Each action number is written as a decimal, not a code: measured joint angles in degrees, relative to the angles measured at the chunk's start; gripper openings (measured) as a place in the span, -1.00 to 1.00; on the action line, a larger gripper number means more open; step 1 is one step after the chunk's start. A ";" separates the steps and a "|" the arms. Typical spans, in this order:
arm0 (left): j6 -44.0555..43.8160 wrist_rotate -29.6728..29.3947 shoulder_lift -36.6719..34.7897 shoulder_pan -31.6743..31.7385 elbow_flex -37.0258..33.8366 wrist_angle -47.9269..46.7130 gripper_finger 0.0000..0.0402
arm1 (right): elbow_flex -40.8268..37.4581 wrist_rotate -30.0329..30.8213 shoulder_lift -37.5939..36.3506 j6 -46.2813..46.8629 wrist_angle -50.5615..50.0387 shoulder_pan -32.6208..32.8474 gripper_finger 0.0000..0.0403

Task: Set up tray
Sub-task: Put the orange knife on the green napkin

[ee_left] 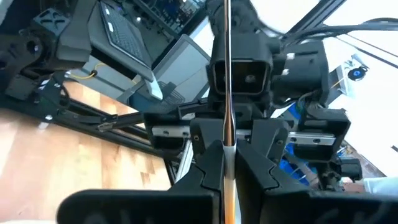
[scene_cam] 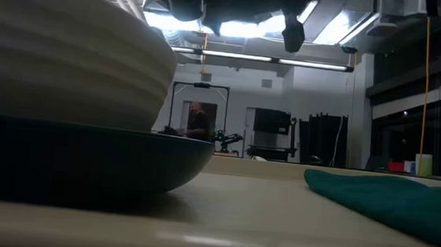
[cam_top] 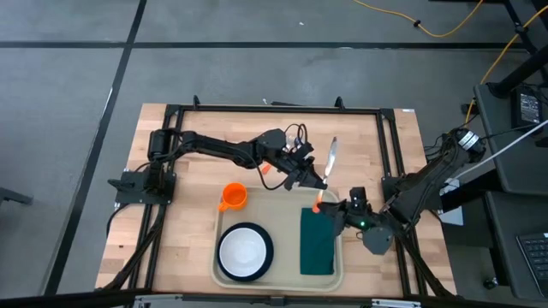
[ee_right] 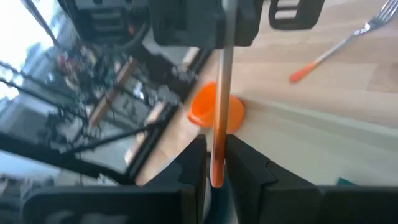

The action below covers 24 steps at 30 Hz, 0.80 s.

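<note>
The left hand (cam_top: 312, 175) is pinched shut on a piece of cutlery, a knife (cam_top: 331, 156) as far as I can tell, its steel running straight up between the fingers (ee_left: 208, 165) in the left wrist view. Right against it, the right hand (cam_top: 330, 208) has closed narrowly on the orange handle end (ee_right: 216, 163) of the same piece, so both arms grip one utensil, above the far right corner of the tray (cam_top: 216, 275).

The tray sits at the near middle of the surface (cam_top: 188, 150). It carries a white bowl on a dark plate (cam_top: 245, 250) on its left half and a green napkin (cam_top: 318, 241) on its right. An orange cup (cam_top: 233, 197) stands on the tray's far left corner, and a fork (ee_right: 336, 48) with an orange handle lies on the bare wood beyond.

The risk I see is in the hand-over. If the right lets go before the left has a firm hold, the knife could swing or drop, perhaps onto the napkin's edge or off the rim. If both pull at once, it may twist in the grip and be laid askew. The cup is near enough to be clipped by the left arm as it leaves.
</note>
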 joint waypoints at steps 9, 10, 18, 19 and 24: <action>2.20 -1.32 0.51 4.46 -0.39 -4.02 -0.97 | 0.52 -17.34 -9.14 -6.49 -11.51 -3.38 -0.70; 2.47 -0.44 0.22 4.72 -0.39 -4.30 -0.97 | 0.52 -17.22 -10.30 -7.91 -11.81 -3.71 -0.70; 2.59 -1.38 -0.71 7.23 -0.17 -0.16 -0.97 | 0.39 -10.00 -17.42 -4.49 -25.03 -6.87 -0.70; 2.91 -1.45 -0.76 7.51 -0.17 0.58 -0.97 | 0.37 -8.87 -17.71 -3.22 -26.56 -7.51 -0.70; 4.65 -1.68 -0.84 8.62 1.69 -0.16 -0.97 | 0.28 -12.04 -18.86 -8.90 -29.17 -12.24 -0.70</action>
